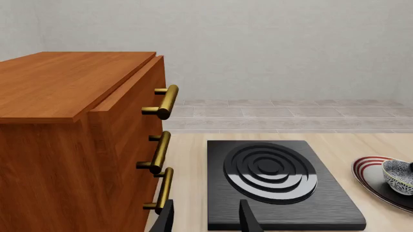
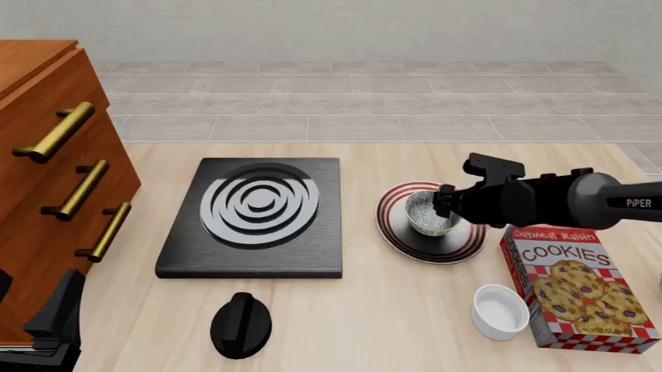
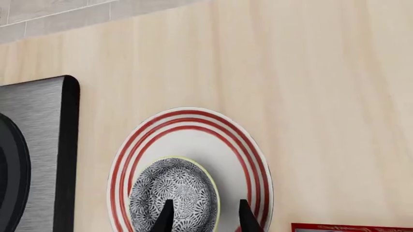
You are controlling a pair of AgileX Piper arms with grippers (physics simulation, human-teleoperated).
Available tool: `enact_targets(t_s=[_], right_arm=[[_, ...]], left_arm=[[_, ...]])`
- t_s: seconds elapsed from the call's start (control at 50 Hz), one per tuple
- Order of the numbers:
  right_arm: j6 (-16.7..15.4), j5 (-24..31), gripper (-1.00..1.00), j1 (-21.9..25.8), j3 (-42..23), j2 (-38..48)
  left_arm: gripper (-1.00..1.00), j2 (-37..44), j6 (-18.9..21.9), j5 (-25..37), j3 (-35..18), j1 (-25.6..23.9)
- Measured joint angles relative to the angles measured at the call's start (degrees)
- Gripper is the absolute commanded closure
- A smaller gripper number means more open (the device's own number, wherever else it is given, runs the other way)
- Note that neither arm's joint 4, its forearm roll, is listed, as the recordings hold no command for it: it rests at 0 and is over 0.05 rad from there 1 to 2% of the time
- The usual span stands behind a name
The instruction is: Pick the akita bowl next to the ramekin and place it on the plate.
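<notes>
On my front view, the stove (image 2: pixel 253 219) is my landmark: to its left stands the wooden cabinet (image 2: pixel 42 155), and near that the left gripper (image 1: pixel 206 217) hangs with fingers parted and nothing between them. Right of the stove, the akita bowl (image 2: pixel 432 213) sits on the plate (image 2: pixel 398 232). My right gripper (image 3: pixel 203 215) straddles its right rim, seemingly slightly open; I cannot tell if it grips, while the ramekin (image 2: pixel 500 311) stands further right, beside the cookies box (image 2: pixel 574 287).
</notes>
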Motion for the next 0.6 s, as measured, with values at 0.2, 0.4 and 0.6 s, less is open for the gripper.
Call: enact_targets(t_s=[0.2,0.4,0.6], right_arm=[[-0.22,1.25,-1.00,-0.28,-0.50,-1.78],[-0.38,2.34,-1.00,-0.41,-0.29,-4.18],[-0.42,3.49,-1.00,-0.28,0.17,-7.06]], left_arm=[[-1.00,0.00,0.00,0.00,0.00,0.00],[-1.00,0.00,0.00,0.00,0.00,0.00],[-1.00,0.00,0.00,0.00,0.00,0.00]])
